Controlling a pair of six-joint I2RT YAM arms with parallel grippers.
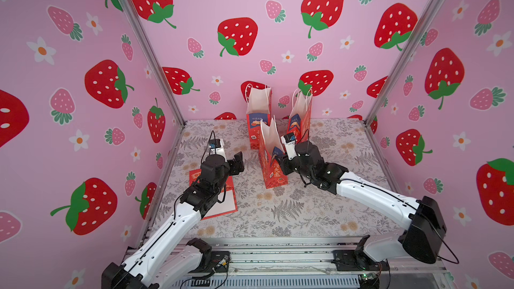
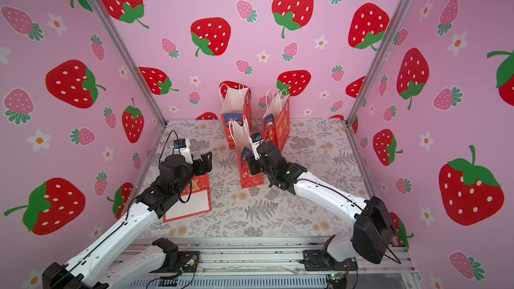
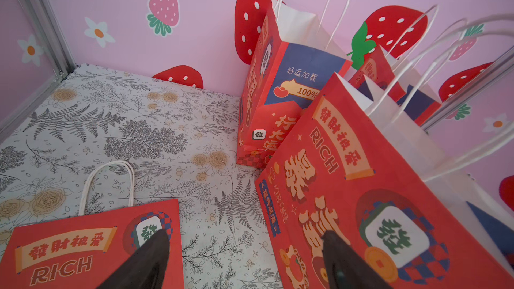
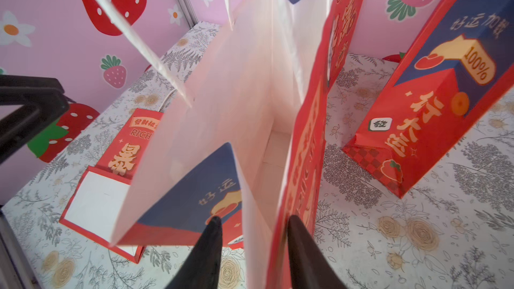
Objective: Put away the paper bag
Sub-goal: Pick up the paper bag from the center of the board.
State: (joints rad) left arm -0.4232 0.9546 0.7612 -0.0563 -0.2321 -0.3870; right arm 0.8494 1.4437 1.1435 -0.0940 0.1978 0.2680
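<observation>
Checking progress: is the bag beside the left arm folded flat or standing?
Folded flat: the bag lies on the table, white bottom panel showing.

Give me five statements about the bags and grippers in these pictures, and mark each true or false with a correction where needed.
1. Three paper bags stand upright on the table. True: the nearest bag, a back bag and another back bag.
2. A flattened bag lies under the left arm. True.
3. The left gripper is clamped on the nearest bag. False: it is open and beside it, holding nothing.
4. The right gripper has its fingers on either side of the nearest bag's side edge. True.
5. All standing bags lie on their sides. False: they stand with their openings upward.
</observation>
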